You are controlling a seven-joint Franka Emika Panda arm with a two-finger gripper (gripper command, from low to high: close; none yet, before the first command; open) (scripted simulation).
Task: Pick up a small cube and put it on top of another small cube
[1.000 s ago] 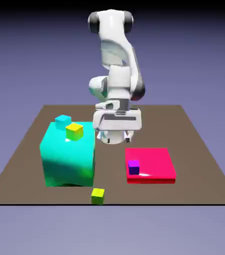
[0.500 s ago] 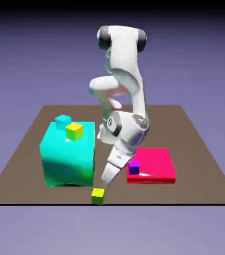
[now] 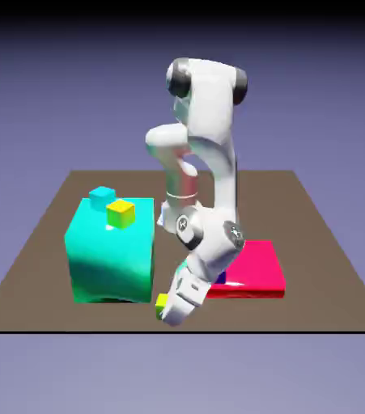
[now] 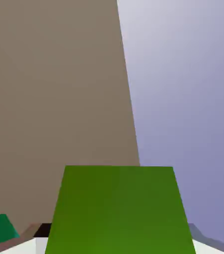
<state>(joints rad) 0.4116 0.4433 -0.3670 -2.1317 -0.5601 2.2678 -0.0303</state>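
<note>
Lime-green cube [image 4: 118, 211] fills the hand view between our gripper [image 3: 171, 314] jaws, which pinch it at the brown table [image 3: 48, 259]'s near edge, just beside the big teal block [image 3: 111, 251]. We judge the main risk is a slip on lift-off: the hand leans in at a slant, so the hold may be skewed and the cube could twist free or tumble over the edge. A cube has no long axis; its top face appears level, edges roughly square to the jaws.
</note>
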